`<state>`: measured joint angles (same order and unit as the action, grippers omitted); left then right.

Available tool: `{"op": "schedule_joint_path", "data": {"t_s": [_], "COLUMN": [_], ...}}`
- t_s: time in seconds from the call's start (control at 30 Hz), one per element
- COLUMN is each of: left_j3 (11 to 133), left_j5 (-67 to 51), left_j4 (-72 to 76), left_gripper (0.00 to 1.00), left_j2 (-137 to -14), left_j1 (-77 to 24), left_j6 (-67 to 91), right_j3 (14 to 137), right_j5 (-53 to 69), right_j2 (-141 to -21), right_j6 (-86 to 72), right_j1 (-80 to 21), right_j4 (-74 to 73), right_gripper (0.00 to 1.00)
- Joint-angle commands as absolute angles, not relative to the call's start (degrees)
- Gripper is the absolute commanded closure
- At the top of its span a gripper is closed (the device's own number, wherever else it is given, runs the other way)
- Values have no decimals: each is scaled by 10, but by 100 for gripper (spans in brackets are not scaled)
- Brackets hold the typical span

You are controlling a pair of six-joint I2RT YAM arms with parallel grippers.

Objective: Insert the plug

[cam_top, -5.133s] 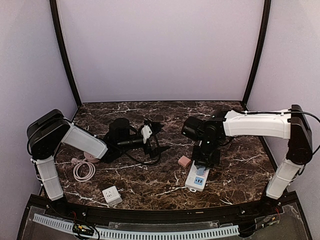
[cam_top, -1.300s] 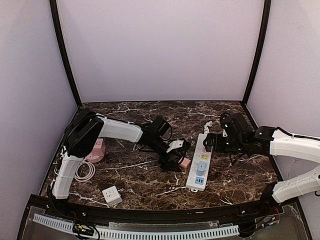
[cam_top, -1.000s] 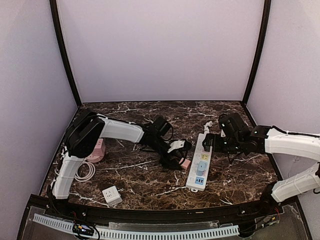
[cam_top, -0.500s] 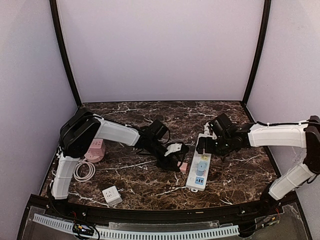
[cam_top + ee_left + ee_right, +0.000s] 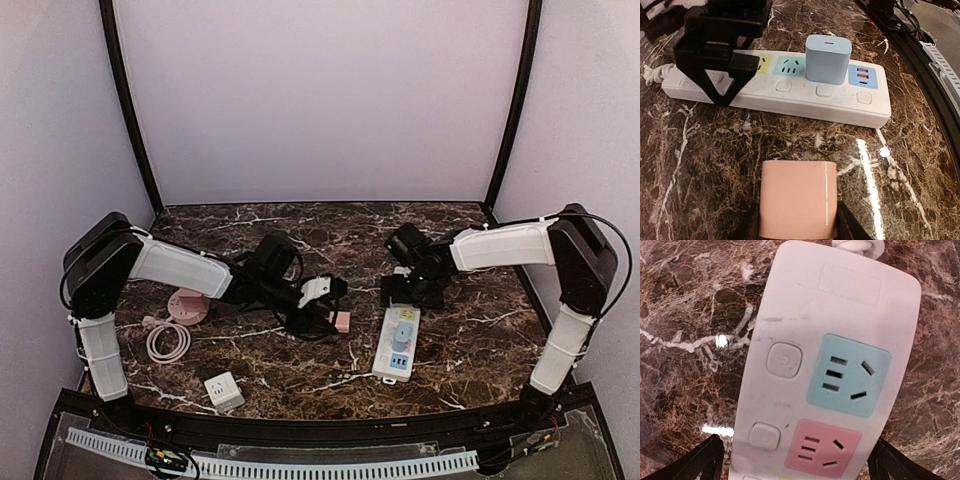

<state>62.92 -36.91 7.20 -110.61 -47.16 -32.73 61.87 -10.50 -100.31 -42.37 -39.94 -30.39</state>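
Note:
My left gripper (image 5: pixel 333 319) is shut on the pink plug (image 5: pixel 341 321), which sits square between its fingers (image 5: pixel 850 228) just above the marble in the left wrist view (image 5: pixel 796 199). To its right lies the white power strip (image 5: pixel 396 343) (image 5: pixel 775 90), with a blue adapter (image 5: pixel 827 59) plugged in near its near end. My right gripper (image 5: pixel 404 291) (image 5: pixel 729 80) is open over the strip's far end (image 5: pixel 830 365). Its fingers (image 5: pixel 704 460) flank the strip on both sides. Blue and pink sockets lie free below it.
A round pink socket (image 5: pixel 186 304) and a coiled pale cable (image 5: pixel 167 342) lie at the left. A white cube adapter (image 5: pixel 223 390) sits near the front edge. A black cable (image 5: pixel 300 330) loops under my left gripper. Walls close the back and sides.
My left gripper closed on the pink plug and drew back to the left with it. My right gripper slid left and settled over the strip's far end.

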Motion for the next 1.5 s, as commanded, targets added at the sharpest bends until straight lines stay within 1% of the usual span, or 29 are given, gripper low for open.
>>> {"op": "schedule_joint_path", "data": {"t_s": [0.0,0.03,0.07,0.13,0.17,0.27,0.5,0.63,0.73,0.83,0.9,0.93,0.97,1.13,1.3,1.47], "left_j3": [595,592,587,579,577,570,553,543,543,541,540,539,538,523,509,497], "left_j5": [-356,-355,-355,-356,-356,-359,-363,-363,-359,-361,-364,-365,-366,-369,-366,-362], "left_j4": [111,112,113,119,120,125,122,119,109,108,107,105,105,112,132,153], "left_gripper": [78,78,78,78,78,78,78,78,78,78,78,78,78,78,78,78], "left_j2": [-1060,-1053,-1049,-1040,-1034,-1028,-1004,-986,-980,-977,-976,-973,-971,-949,-931,-921], "left_j1": [-465,-464,-462,-460,-459,-458,-454,-454,-453,-453,-453,-453,-453,-453,-453,-453], "left_j6": [-317,-317,-318,-318,-317,-317,-322,-326,-329,-331,-330,-332,-332,-333,-325,-316], "right_j3": [656,661,666,678,685,710,800,826,834,836,838,838,838,838,828,749], "right_j5": [-124,-127,-127,-124,-121,-112,-61,-39,-38,-37,-33,-32,-31,-6,-20,-61], "right_j2": [-1039,-1043,-1047,-1056,-1061,-1080,-1154,-1174,-1180,-1177,-1170,-1165,-1156,-1122,-1068,-964], "right_j6": [-430,-430,-427,-418,-411,-381,-240,-184,-177,-182,-188,-191,-193,-192,-202,-218], "right_j1": [-398,-399,-401,-406,-410,-431,-503,-530,-530,-530,-530,-530,-530,-528,-525,-523], "right_j4": [-342,-347,-349,-353,-354,-352,-345,-337,-339,-339,-336,-333,-331,-319,-316,-263], "right_gripper": [1,2,7,22,27,38,40,38,33,22,11,3,2,1,1,1]}}
